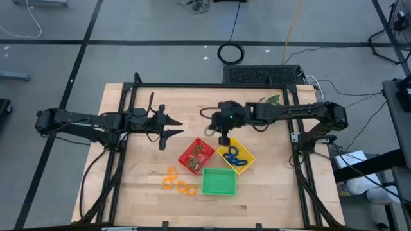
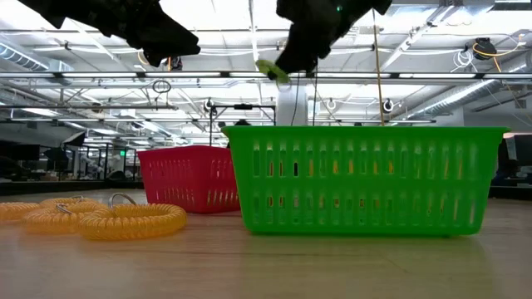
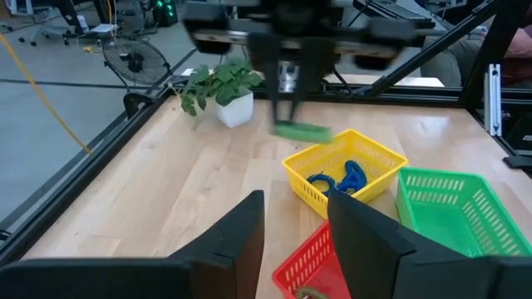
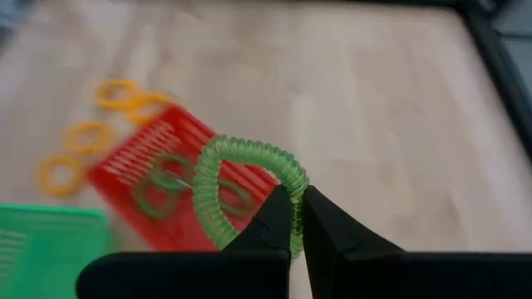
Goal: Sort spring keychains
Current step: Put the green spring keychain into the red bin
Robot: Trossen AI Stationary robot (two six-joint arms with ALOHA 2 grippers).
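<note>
Right gripper holding a green spring keychain near the red tray

The right gripper (image 4: 298,218) has its fingers pinched on a green spring keychain (image 4: 218,187), which hangs over the table near the red tray (image 4: 137,162); inside this tray lie more green keychains (image 4: 162,191), the orange keychains (image 4: 87,137) lie on the table beyond it, and the green tray (image 4: 37,237) stands just beside it

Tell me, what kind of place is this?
Probably a robotics lab or workshop: two robot arms at a framed wooden table, cables across the grey floor, and a wide industrial hall with ceiling trusses behind.
</note>
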